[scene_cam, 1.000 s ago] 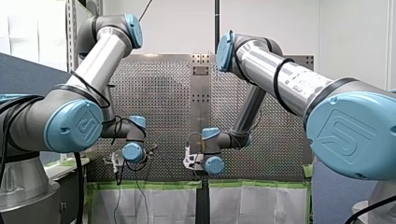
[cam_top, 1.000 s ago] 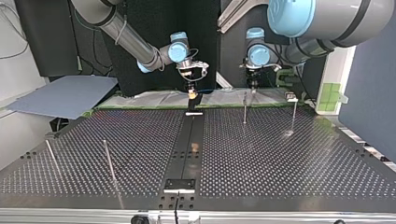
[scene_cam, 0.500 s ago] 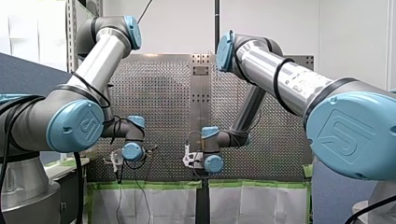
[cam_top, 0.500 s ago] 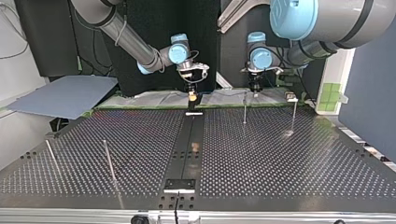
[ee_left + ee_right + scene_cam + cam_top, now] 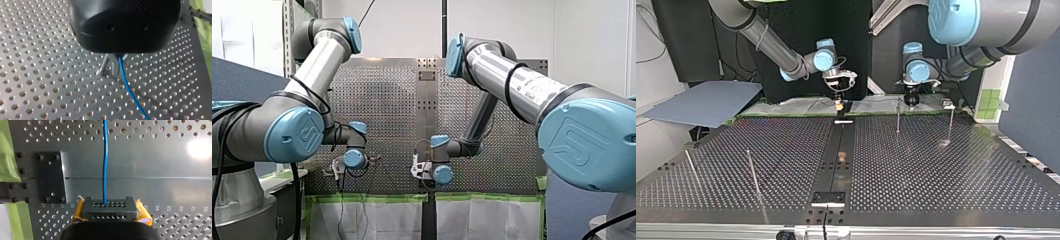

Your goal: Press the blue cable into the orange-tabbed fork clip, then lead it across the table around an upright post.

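At top view's far table edge, over centre strip (image 5: 150,162): blue cable (image 5: 105,157). Right wrist view: cable runs straight ahead from right gripper (image 5: 110,206), dark holed fingers (image 5: 95,207) clamped on it, yellow pads (image 5: 142,213) at outer sides. Left wrist view: cable emerges from under black body of left gripper (image 5: 910,100) and slants over perforated table (image 5: 936,175); its grip is hidden, cannot tell. Upright post (image 5: 897,116) just beside left gripper; second post (image 5: 951,122) toward top view's right.
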